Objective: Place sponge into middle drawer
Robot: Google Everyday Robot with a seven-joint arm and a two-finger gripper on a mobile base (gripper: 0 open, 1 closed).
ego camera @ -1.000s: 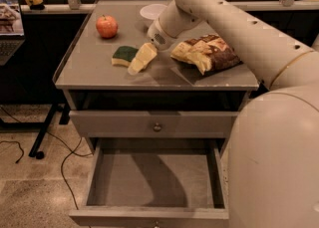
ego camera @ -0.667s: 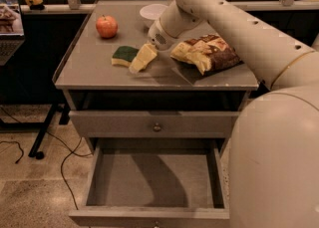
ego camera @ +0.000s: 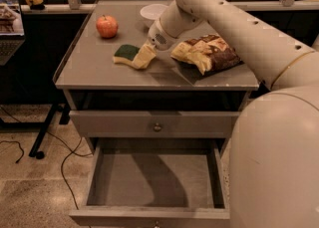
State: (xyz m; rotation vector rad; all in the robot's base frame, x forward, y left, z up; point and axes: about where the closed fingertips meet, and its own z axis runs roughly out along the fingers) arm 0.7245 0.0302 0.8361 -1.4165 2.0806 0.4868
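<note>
The sponge (ego camera: pixel 125 53), pale yellow with a dark green layer, lies flat on the cabinet top, left of centre. My gripper (ego camera: pixel 144 57) is down at the sponge's right end, touching or overlapping it, with the arm reaching in from the upper right. The middle drawer (ego camera: pixel 149 216) is pulled out wide below, grey and empty inside.
A red apple (ego camera: pixel 106 26) sits at the back left of the top and a white bowl (ego camera: pixel 152 12) behind the gripper. A crinkled snack bag (ego camera: pixel 207 52) lies right of the gripper. The knobbed upper drawer (ego camera: pixel 157 123) is closed. My arm's bulk fills the right side.
</note>
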